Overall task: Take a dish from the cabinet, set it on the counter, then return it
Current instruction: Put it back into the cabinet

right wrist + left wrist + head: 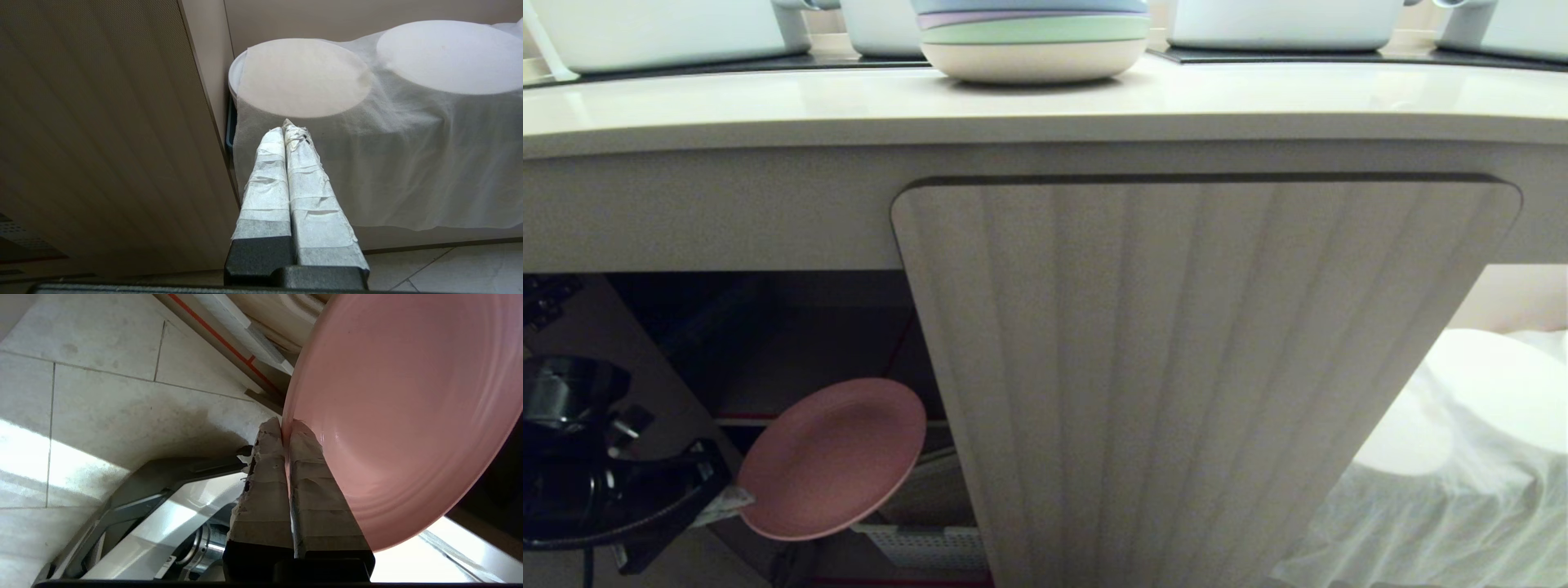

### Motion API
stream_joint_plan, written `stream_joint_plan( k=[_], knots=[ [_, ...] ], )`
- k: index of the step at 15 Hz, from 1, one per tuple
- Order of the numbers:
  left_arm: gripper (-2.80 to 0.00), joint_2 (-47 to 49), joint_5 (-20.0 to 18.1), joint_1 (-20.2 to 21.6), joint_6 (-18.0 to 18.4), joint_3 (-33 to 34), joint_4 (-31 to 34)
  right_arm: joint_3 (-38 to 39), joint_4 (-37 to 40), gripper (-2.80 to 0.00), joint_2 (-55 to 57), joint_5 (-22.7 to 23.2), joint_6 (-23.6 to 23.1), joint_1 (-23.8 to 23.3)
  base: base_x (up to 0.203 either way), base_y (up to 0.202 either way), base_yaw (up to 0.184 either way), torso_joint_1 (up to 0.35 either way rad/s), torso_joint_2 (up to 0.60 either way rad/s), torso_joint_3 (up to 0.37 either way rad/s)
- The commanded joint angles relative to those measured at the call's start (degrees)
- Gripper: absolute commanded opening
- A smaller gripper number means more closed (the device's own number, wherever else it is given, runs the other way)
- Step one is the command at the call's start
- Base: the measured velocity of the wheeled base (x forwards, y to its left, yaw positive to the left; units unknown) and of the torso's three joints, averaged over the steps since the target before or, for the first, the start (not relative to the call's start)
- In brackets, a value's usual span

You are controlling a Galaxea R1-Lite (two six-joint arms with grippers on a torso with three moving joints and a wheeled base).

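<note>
At the far left of the head view, the left end effector (727,502) sits low in front of the open half of the cabinet (1201,376), its taped fingers (261,486) pressed together on the rim of the dish (833,457). The pinch is at the plate's lower left edge, one finger on each face. That is probably why the plate hangs tilted, its hollow turned toward the camera, rather than lying flat: an edge grip suits a shallow plate and leaves the arm clear of the opening. The dish is in the air just in front of the grey red-edged shelf (743,420), touching nothing but the fingers. By my reading it is on its way out of the cabinet or back in; I cannot tell which.

In the middle, the closed ribbed door covers the rest of the unit. Above it runs the worktop (768,102), where a stack of pastel plates (1033,41) stands between two black hob panels (727,64), with bare surface in front where a dish could be set.

To the right, the right end effector (288,130) is parked with its fingers closed on nothing, pointing at white discs under white cloth (367,134) in the doorless recess, well away from the work.
</note>
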Motion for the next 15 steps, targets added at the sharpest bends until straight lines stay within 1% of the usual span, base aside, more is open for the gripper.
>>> stream_joint_plan(
  k=[1, 2, 4, 8, 10, 15],
  knots=[
    [-2.8, 2.6, -0.1, 0.0, -1.1, -1.3, 0.0, 0.0, 0.0, -2.8, 0.0, 0.0, 0.0, 0.0, 0.0, 0.0, 0.0, 0.0, 0.0, 0.0],
    [-2.8, 3.2, 0.0, 0.0, -2.3, -1.9, 0.0, 0.0, 0.0, -2.8, 0.0, 0.0, 0.0, 0.0, 0.0, 0.0, 0.0, 0.0, 0.0, 0.0],
    [-2.8, 4.1, 0.0, 0.0, -3.3, -3.0, 0.0, 0.0, -0.1, -2.8, 0.0, 0.0, 0.0, 0.0, 0.0, 0.0, 0.0, 0.0, 0.0, 0.0],
    [-2.8, 6.5, 0.1, -0.1, -3.4, -4.7, 0.0, 0.0, -0.1, -2.8, 0.0, 0.0, 0.0, 0.0, 0.0, 0.0, 0.0, 0.0, 0.0, 0.0],
    [-2.8, 7.3, 0.2, -0.8, -3.0, -5.3, 0.0, 0.0, -0.1, -2.8, 0.0, 0.0, 0.0, 0.0, 0.0, 0.0, 0.0, 0.0, 0.0, 0.0],
    [-2.8, 9.7, 0.6, -2.4, -3.3, -9.1, 0.0, 0.0, -0.1, -2.8, 0.0, 0.0, 0.0, 0.0, 0.0, 0.0, 0.0, 0.0, 0.0, 0.0]
  ],
)
